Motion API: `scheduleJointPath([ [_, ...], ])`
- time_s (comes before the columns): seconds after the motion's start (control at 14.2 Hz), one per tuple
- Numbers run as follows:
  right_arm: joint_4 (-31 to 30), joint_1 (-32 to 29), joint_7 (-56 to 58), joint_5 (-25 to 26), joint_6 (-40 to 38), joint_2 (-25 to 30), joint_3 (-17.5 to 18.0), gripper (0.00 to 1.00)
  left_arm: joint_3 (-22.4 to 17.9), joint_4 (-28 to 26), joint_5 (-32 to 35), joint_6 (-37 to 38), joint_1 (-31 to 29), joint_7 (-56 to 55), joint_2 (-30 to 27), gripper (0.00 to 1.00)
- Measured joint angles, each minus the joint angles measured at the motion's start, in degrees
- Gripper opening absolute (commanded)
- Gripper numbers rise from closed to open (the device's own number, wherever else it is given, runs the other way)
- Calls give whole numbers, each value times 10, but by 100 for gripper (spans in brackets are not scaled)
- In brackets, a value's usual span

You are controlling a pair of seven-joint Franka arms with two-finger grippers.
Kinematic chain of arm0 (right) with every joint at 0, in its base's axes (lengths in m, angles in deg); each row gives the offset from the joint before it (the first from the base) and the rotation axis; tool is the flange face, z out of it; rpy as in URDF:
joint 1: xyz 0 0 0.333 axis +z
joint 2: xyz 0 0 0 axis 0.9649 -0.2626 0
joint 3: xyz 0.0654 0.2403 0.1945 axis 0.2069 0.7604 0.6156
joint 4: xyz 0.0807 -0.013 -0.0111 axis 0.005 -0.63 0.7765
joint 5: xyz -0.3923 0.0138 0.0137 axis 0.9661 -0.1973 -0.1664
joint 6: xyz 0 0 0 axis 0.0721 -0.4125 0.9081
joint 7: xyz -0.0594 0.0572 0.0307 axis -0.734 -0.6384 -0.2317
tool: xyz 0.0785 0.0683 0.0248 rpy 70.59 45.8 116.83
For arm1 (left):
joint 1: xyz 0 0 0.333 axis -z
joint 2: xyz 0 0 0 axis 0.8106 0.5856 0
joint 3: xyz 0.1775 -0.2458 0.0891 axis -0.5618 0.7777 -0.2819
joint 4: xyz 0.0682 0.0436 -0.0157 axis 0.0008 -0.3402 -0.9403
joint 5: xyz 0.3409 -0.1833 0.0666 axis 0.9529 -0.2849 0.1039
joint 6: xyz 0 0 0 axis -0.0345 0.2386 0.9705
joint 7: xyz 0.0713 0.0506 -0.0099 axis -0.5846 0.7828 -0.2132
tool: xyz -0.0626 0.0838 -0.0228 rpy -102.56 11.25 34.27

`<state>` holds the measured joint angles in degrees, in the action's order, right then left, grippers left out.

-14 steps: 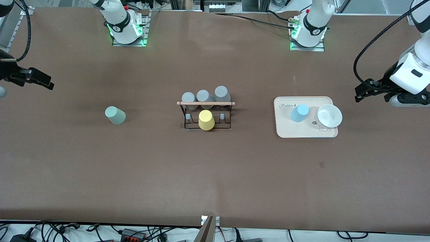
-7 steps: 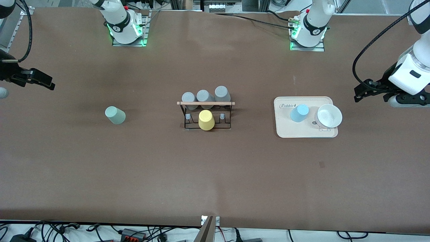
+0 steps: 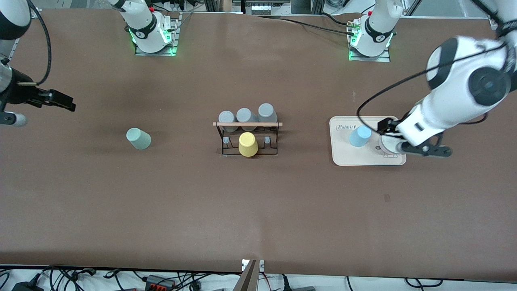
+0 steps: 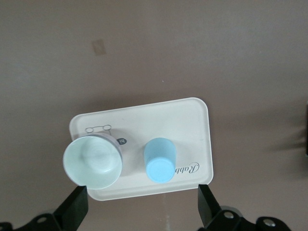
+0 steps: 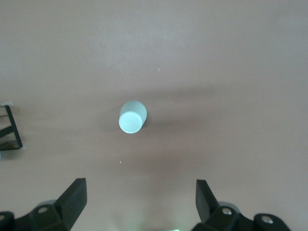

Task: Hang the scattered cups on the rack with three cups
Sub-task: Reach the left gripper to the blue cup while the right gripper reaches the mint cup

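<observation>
While both arms are up in the air with nothing held, we are at the reach-and-line-up step, before any cup is grasped.

Rack: a black wire rack with a wooden rod across its top stands mid-table; three grey cups sit along the rod and a yellow cup sits on the side nearer the front camera.

Blue cup: the blue cup stands upside down on a cream tray, toward the left arm's end of the table, just beside a white bowl on the same tray.

Green cup: the green cup stands upside down on the bare table, toward the right arm's end, well apart from the rack.

Left gripper: the left gripper has its fingers spread wide and empty, over the tray; in its wrist view the blue cup lies between the two fingers.

Right gripper: the right gripper has fingers spread wide, empty, over bare table near the table's edge; its wrist view shows the green cup.

How we would do it well: we judge the left gripper should centre on the blue cup, come straight down, and close on its sides.

Risk: we think the bowl sits close enough that a finger could knock it.

Free pegs: two short pegs flank the yellow cup, likely the places to fill.
</observation>
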<state>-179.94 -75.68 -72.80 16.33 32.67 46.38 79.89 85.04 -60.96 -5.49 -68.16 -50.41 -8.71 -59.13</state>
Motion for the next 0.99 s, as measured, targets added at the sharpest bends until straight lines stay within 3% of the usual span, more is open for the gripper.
scheduleJointPath([
  [0.35,-51,30,0,1,0,-21,2,100,2,-17,0,-66,-2,0,86,100],
  [0.56,-94,45,0,2,1,-12,2,100,4,-75,0,-123,-2,0,95,100],
  [0.99,-199,52,0,2,62,35,2,100,8,-128,0,-116,-3,0,91,100],
])
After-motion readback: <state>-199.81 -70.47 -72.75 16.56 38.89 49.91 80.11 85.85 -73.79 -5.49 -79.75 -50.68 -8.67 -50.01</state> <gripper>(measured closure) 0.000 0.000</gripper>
